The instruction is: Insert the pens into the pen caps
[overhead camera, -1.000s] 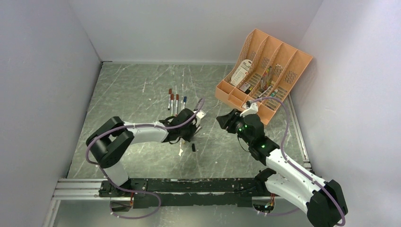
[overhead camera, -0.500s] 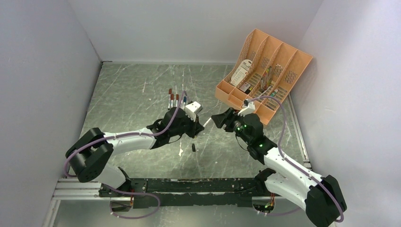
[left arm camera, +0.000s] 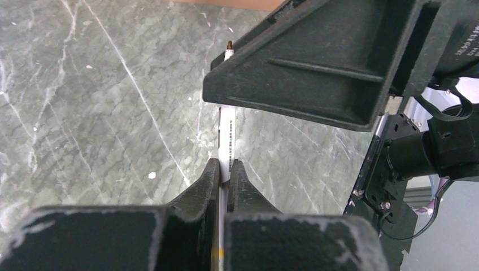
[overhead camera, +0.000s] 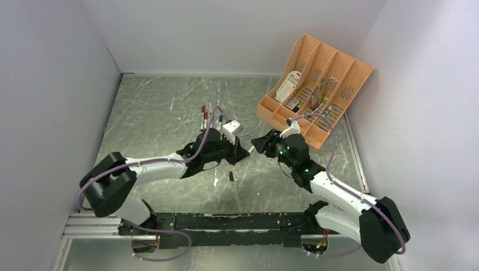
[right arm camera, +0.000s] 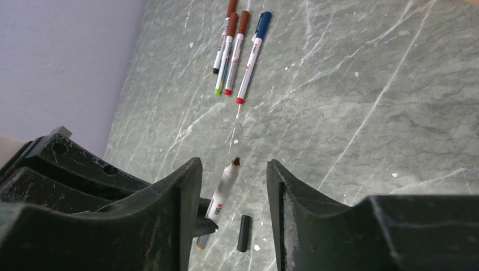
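Since the earlier frames, both arms have closed in over the middle of the grey-green marbled stone worktop (overhead camera: 152, 113). The left arm has stretched forward, and the right claw (overhead camera: 257, 144) has advanced to meet the left claw (overhead camera: 238, 149).

Orange slotted plastic organizer tray (overhead camera: 339, 73): stands at the far right of the worktop, near the side wall, well apart from both claws.

Left claw: jaws together, clamped on the barrel of an uncapped white plastic pen (left arm camera: 227, 130). The pen projects beyond the fingertips, with its dark brown tip directed at the right claw.

Right claw: jaws apart. In the right wrist view, the pen tip sits in the gap between the two fingers and appears to touch neither.

Row of four capped white pens (right arm camera: 234, 51): lies side by side on the worktop, beyond the left claw. Three carry brown-red caps; one carries a blue cap.

Short black plastic pen cap (right arm camera: 244, 232): lies loose on the worktop below the two claws, apart from the row.
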Robot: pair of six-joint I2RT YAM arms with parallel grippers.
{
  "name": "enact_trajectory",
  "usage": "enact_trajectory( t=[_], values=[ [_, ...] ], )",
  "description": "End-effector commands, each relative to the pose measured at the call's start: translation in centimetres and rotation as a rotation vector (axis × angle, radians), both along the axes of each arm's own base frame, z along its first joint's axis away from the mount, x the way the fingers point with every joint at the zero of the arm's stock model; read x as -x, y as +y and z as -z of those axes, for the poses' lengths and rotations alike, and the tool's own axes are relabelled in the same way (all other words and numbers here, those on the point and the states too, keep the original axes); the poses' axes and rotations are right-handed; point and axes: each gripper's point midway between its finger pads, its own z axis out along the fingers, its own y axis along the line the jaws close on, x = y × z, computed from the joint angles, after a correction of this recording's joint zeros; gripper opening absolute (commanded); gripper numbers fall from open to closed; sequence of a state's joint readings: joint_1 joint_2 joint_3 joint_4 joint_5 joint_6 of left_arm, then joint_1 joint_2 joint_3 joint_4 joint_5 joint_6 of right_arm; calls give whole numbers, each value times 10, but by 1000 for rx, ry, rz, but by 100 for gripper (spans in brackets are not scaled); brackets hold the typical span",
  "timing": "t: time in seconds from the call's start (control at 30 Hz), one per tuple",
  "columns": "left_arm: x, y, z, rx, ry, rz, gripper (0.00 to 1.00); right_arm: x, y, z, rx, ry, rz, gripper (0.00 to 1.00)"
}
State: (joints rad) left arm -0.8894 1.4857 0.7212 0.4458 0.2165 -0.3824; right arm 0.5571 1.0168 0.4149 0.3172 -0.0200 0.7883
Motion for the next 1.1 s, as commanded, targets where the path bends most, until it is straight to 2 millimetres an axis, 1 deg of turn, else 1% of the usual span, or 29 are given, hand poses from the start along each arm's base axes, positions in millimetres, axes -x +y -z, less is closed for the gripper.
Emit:
enact_trajectory(
  t=[0.0,0.03,0.13,0.17,0.2,0.23,0.33,0.37,0.4,0.43,0.47,0.5,0.53,0.6,0.67,0.73,0.77,0.8,0.83,0.87,0.93,0.97,1.0,1.07],
  values=[
    [5,-16,-19,67,-19,53,7,-6,5,-14,-31,-39,-7,41],
    [6,-17,-21,70,-20,59,7,-7,5,-14,-32,-38,-8,38],
    [6,-18,-21,70,-22,54,7,-6,7,-14,-38,-36,-14,12],
    [6,-18,-20,68,-23,52,7,-6,7,-14,-41,-38,-16,2],
    [6,-18,-18,65,-23,53,8,-5,8,-16,-45,-41,-19,0],
    [6,-19,-18,66,-24,54,14,-5,8,-18,-48,-46,-22,0],
    [7,-20,-17,75,-17,61,33,-2,11,-26,-64,-66,-48,0],
    [7,-21,-16,76,-9,59,42,-1,12,-28,-70,-70,-54,0],
    [7,-22,-16,75,-3,61,48,0,13,-29,-75,-72,-60,0],
    [6,-23,-14,73,2,61,53,0,14,-31,-80,-75,-65,0],
    [6,-24,-13,71,7,60,55,1,14,-32,-85,-76,-69,0],
    [6,-25,-12,72,9,58,55,2,15,-32,-88,-74,-72,0],
    [5,-25,-12,74,13,54,54,2,15,-31,-91,-73,-75,0],
    [3,-25,-11,76,16,44,44,4,15,-31,-96,-70,-79,0],
    [2,-26,-9,74,21,39,39,6,16,-30,-102,-66,-86,0],
    [2,-27,-7,72,25,40,29,8,17,-29,-108,-63,-94,0],
    [2,-27,-6,74,25,41,22,9,16,-29,-110,-62,-94,0],
    [1,-28,-5,77,23,39,11,10,16,-29,-109,-63,-92,0],
    [1,-27,-5,79,19,38,7,10,14,-27,-101,-61,-84,0],
    [0,-25,-5,80,12,31,7,9,11,-26,-90,-62,-71,2],
    [-7,-16,-9,69,-25,-16,7,7,1,-24,-50,-64,-28,26],
    [-14,-8,-11,59,-36,-48,7,7,-3,-23,-35,-63,-10,35],
    [-24,4,-11,44,-36,-93,7,7,-6,-21,-11,-69,-7,40],
    [-49,35,-12,44,-29,-223,7,10,-7,-16,23,-71,-26,43]
  ],
)
